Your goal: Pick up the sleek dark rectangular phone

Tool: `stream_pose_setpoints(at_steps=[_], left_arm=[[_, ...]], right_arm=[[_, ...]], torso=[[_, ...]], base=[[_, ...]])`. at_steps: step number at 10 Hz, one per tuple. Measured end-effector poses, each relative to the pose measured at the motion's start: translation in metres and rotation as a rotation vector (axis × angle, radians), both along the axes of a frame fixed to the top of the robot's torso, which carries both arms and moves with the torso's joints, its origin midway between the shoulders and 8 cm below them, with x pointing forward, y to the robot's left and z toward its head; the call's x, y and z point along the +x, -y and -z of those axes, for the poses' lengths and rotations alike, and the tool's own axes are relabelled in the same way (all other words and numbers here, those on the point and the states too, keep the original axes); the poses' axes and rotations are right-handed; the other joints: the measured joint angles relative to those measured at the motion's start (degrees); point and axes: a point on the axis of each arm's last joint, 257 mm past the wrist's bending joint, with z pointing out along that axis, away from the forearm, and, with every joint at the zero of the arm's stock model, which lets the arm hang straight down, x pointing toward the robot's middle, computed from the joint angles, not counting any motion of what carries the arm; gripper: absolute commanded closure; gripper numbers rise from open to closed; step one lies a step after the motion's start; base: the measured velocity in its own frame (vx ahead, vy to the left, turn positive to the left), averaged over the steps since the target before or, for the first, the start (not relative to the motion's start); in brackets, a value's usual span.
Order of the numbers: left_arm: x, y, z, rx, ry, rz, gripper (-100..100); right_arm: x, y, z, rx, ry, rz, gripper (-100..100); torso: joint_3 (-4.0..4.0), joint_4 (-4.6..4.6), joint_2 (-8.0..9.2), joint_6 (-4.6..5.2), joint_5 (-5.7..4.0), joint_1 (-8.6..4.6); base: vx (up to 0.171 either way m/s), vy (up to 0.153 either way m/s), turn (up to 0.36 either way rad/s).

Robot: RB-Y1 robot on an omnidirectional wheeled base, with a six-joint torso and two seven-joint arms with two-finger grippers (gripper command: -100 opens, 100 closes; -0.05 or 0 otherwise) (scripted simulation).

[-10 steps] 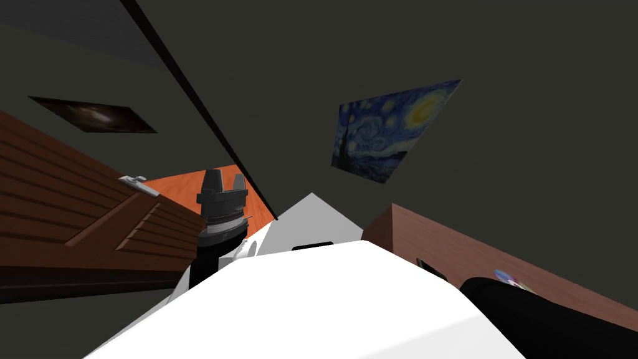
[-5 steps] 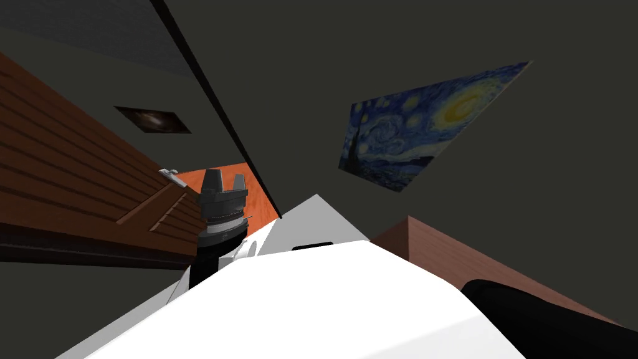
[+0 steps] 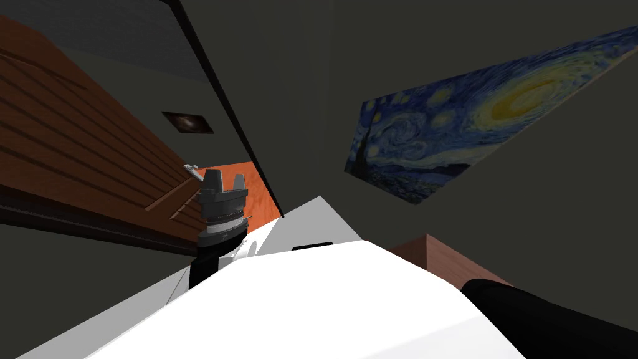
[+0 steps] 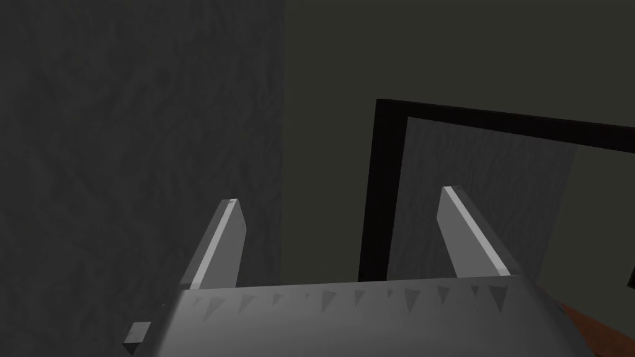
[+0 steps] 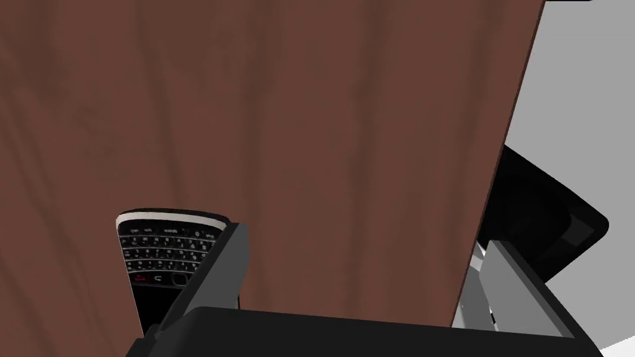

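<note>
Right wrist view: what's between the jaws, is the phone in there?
In the right wrist view, bare brown wood lies between the right gripper's open jaws. The phone sits outside them, partly hidden behind one jaw.

No word, brand or number can be read anywhere. The phone (image 5: 164, 251), lying flat on the brown table (image 5: 322, 124), has rows of small pale key marks below a light band. A red mark and a white one sit on the row beneath them. All of these are too small to make out. The swirling blue and yellow painting (image 3: 486, 124), at about two o'clock in the head view, has no legible lettering or signature.
</note>
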Motion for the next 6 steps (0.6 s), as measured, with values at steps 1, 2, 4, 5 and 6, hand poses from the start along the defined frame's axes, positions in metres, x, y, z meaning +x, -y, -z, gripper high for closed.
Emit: stream_pose_setpoints(at_steps=[1, 2, 4, 5, 6], left_arm=[[0.000, 0.000, 0.000, 0.000, 0.000, 0.000, 0], [0.000, 0.000, 0.000, 0.000, 0.000, 0.000, 0], [0.000, 0.000, 0.000, 0.000, 0.000, 0.000, 0], [0.000, 0.000, 0.000, 0.000, 0.000, 0.000, 0], [0.000, 0.000, 0.000, 0.000, 0.000, 0.000, 0]], right_arm=[[0.000, 0.005, -0.001, -0.003, -0.005, -0.029, -100], [0.002, 0.008, 0.000, -0.001, -0.005, -0.055, -100], [0.009, 0.007, 0.005, 0.008, 0.007, -0.083, 0], [0.009, 0.007, 0.005, 0.007, 0.007, -0.083, -100], [0.010, 0.003, 0.010, 0.010, 0.009, -0.080, -100]], torso=[[-0.01, 0.00, -0.01, 0.01, -0.01, 0.00], [0.03, 0.01, 0.06, 0.01, 0.00, 0.06], [0.17, 0.07, 0.31, 0.09, 0.07, 0.36], [0.23, 0.09, 0.41, 0.10, 0.11, 0.51], [0.28, 0.11, 0.50, 0.09, 0.10, 0.50]], base=[[0.092, -0.112, 0.192], [0.057, -0.092, 0.186], [0.014, -0.026, 0.020], [-0.016, -0.023, 0.041], [-0.040, -0.031, 0.069]])
